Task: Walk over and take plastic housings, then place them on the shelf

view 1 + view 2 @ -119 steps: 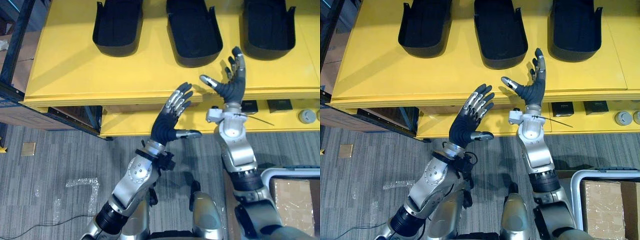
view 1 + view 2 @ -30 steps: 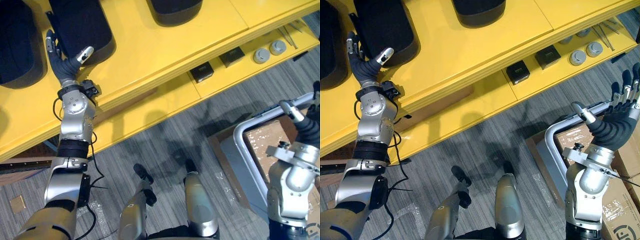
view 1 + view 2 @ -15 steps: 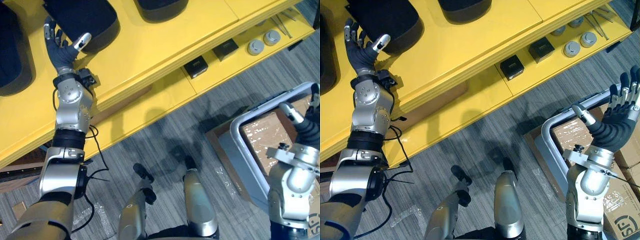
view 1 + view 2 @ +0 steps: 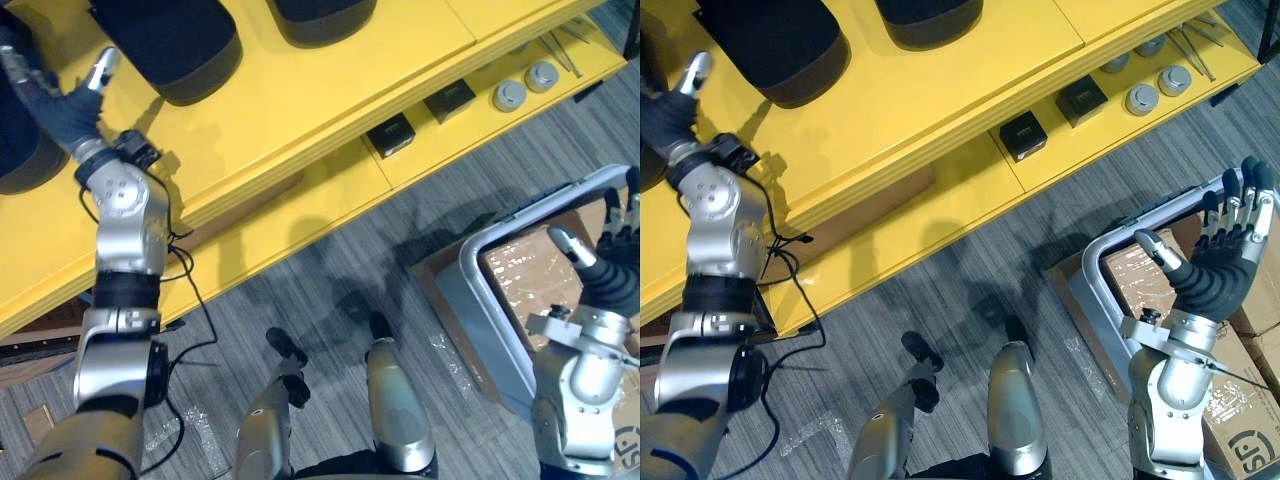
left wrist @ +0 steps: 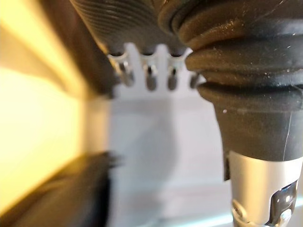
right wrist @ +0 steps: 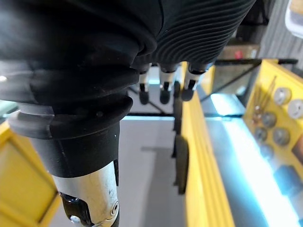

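Observation:
Three black plastic housings lie on the yellow shelf top [image 4: 300,90]: one at the left edge [image 4: 18,150], one in the middle [image 4: 165,45] and one further right [image 4: 320,10]. My left hand [image 4: 62,108] is raised over the shelf top between the left-edge housing and the middle one, open, thumb [image 4: 100,70] pointing toward the middle housing. Whether it touches a housing I cannot tell. My right hand [image 4: 1218,272] is held up open and empty at the lower right, far from the shelf. Its straight fingers [image 6: 163,90] show in the right wrist view.
The lower shelf board carries two small black boxes [image 4: 390,135] [image 4: 448,100], several round grey discs [image 4: 508,95] [image 4: 542,72] and thin metal tools [image 4: 565,35]. A grey-framed trolley [image 4: 480,300] with cardboard boxes [image 4: 530,270] stands on the carpet under my right hand.
My left hand has swung left, away from the middle housing toward the left-edge one. My right hand has moved over the trolley. Since four seconds ago the view has turned right.

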